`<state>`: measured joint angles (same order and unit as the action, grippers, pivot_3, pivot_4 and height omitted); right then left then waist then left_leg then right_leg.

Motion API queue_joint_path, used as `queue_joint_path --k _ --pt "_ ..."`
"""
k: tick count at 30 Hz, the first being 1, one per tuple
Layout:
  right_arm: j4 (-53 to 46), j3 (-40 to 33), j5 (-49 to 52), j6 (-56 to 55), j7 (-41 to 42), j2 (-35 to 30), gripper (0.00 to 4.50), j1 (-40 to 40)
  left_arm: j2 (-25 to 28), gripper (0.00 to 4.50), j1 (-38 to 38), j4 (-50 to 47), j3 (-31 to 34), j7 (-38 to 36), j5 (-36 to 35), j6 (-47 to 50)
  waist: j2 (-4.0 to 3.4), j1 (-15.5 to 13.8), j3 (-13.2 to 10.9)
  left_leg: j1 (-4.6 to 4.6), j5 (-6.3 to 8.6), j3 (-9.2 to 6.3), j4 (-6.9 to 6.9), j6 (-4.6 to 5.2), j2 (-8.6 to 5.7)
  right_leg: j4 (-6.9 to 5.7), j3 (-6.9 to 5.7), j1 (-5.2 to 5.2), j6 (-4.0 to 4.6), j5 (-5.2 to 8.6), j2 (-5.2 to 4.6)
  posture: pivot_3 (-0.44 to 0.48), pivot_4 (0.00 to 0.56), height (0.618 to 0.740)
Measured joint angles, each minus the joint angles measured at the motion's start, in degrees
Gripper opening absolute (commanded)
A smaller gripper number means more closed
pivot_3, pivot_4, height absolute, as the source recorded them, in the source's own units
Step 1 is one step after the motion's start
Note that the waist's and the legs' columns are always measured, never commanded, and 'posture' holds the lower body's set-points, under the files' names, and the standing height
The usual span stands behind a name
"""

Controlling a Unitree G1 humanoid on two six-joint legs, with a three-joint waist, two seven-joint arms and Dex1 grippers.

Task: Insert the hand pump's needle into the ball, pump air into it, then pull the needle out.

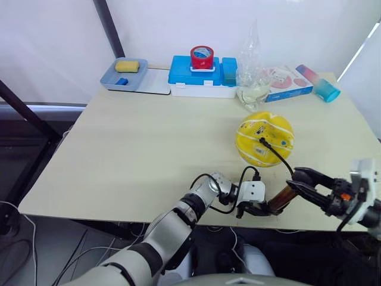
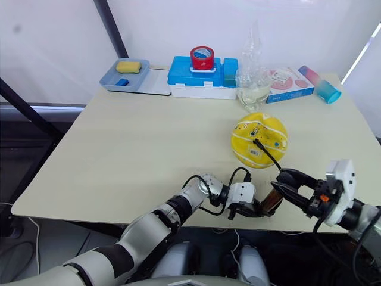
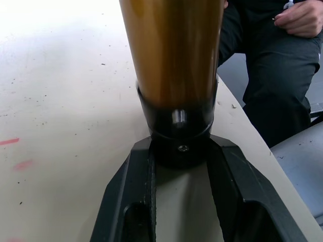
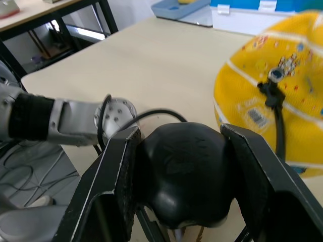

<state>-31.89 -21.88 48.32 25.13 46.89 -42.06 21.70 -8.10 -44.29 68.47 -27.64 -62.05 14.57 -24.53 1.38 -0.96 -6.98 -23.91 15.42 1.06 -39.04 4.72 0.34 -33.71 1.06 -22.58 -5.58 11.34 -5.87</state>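
With your left tool [image 1: 257, 208] clamped on the pump [image 1: 281, 198] base and right tool [image 1: 305, 185] on its handle, a skewed stroke may tug the needle from the ball [image 1: 265, 139].

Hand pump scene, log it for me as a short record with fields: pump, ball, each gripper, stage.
pump: hand pump at the table's near edge, held between both grippers
hose: runs up to the ball, needle end in its top
ball: yellow ball, on the table, dented
left gripper: shut on the pump's black end cap
right gripper: shut on the black handle
stage: needle in, pumping position
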Motion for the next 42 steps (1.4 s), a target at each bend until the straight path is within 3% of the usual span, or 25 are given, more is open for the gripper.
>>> queue_joint_path --k 10,24,30,39,40,42 --pt "1.2 -1.8 1.2 -0.8 3.6 -1.2 2.0 -0.7 0.0 0.97 0.0 -0.3 0.0 -0.1 -0.1 -0.1 -0.15 0.0 -0.1 0.0 0.0 0.06 0.0 0.0 -0.02 -0.04 -0.2 -0.02 0.0 0.0 -0.01 0.0 0.15 0.729" --pt "-0.1 -24.7 24.8 15.7 3.8 -15.7 2.0 -6.3 0.0 0.97 0.0 -0.3 0.1 0.0 -0.3 -0.2 -0.26 0.0 -0.3 -0.02 0.0 0.1 0.0 0.0 -0.04 -0.02 -0.25 -0.03 -0.01 -0.01 -0.1 0.0 0.15 0.729" --pt "1.7 -28.8 29.6 22.9 1.8 -20.9 2.0 -10.0 0.0 0.96 0.0 -0.4 0.1 0.0 -0.4 -0.5 -0.27 -0.1 -0.4 -0.09 0.0 0.1 0.0 0.0 -0.04 0.01 -0.25 -0.08 0.0 -0.01 -0.25 0.0 0.15 0.729" --pt "1.8 -28.8 30.9 26.1 0.0 -21.5 2.0 -12.3 0.0 0.96 0.0 -0.4 0.1 -0.1 -0.4 -0.8 -0.33 -0.1 -0.4 -0.25 0.0 0.13 0.0 0.0 -0.06 0.02 -0.31 -0.18 0.0 -0.01 -0.23 0.0 0.15 0.729" --pt "-0.9 -25.9 24.9 20.8 1.9 -14.7 2.0 -8.1 0.0 0.96 0.0 0.1 0.1 0.2 -0.2 -0.7 0.04 -0.1 -0.2 -0.21 0.0 0.03 0.0 0.0 -0.02 0.03 -0.38 -0.13 0.01 -0.01 -0.11 0.0 0.15 0.729" --pt "-1.6 -22.7 21.3 18.3 2.4 -12.4 2.0 -6.6 0.0 0.96 0.0 0.3 0.0 0.6 -0.1 -0.7 0.06 0.0 -0.1 -0.01 0.0 0.1 -0.01 0.0 -0.04 -0.02 -0.3 -0.01 0.0 -0.01 -0.15 0.0 0.15 0.729"
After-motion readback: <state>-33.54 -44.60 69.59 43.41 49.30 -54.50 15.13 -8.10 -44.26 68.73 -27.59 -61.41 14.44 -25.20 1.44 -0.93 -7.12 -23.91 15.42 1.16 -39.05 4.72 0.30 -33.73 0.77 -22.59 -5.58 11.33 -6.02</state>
